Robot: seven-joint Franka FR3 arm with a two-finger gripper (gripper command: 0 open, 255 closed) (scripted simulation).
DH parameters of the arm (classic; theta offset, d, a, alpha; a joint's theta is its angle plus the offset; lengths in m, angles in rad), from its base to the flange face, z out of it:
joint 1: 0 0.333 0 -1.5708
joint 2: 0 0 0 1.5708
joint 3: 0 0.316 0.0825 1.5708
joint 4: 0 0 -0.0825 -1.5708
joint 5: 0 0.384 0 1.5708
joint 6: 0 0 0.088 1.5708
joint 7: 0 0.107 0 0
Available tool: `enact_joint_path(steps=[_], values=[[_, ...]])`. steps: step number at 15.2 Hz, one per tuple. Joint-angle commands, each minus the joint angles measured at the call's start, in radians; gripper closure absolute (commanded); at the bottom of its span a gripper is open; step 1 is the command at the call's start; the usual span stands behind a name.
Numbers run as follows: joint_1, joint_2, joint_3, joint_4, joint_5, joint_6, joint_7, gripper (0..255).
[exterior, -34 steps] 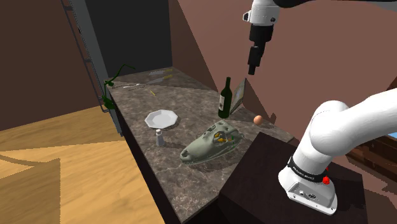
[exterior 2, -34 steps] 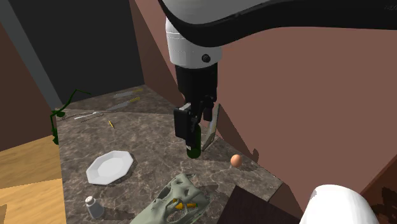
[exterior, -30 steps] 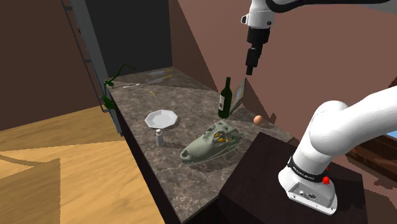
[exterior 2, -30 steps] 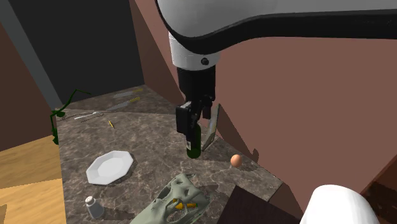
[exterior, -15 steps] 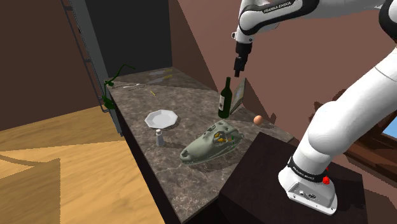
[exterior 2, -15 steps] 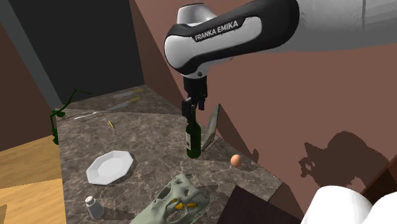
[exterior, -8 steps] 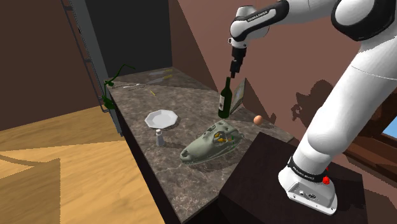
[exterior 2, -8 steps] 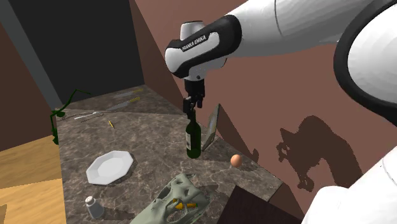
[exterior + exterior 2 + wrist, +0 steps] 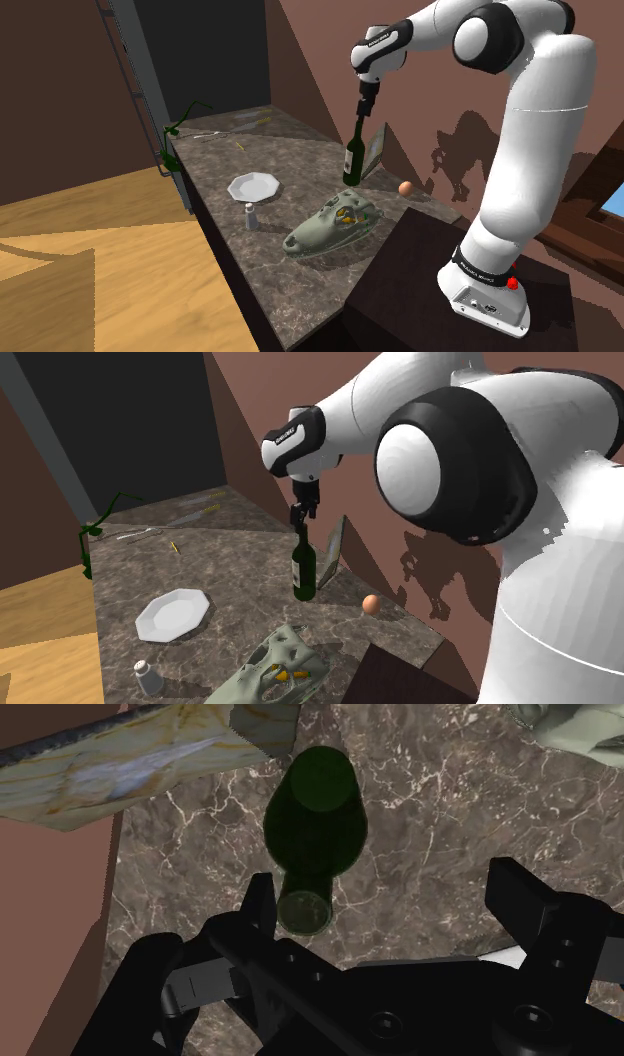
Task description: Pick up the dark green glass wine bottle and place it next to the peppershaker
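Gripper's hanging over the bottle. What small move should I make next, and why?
Probably nudge sideways to centre the neck before descending. The gripper is open above the green wine bottle, but the bottle's mouth sits close to one finger rather than midway between the two.

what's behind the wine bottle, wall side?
A flat pale panel leans against the brown wall just behind the dark green bottle. In the shoulder view the bottle covers part of its lower edge; whether they touch cannot be told.

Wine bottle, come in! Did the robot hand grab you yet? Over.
Gripper open, just above the neck, not gripping. Wine bottle upright on counter. Leaning panel close beside it.
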Motion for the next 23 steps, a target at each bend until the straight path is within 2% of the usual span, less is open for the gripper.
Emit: enact_joint_path(steps=[1,3,10,18,19,23], values=[[-0.027,0.083,0.002,0.079,0.042,-0.001,-0.036,0],[-0.049,0.136,0.006,0.135,0.066,-0.007,-0.056,0],[-0.056,0.18,0.017,0.092,0.088,0.075,-0.07,0],[-0.056,0.18,0.017,0.092,0.087,0.075,-0.07,0],[-0.056,0.18,0.017,0.092,0.087,0.075,-0.07,255],[-0.056,0.18,0.017,0.092,0.087,0.075,-0.07,255]])
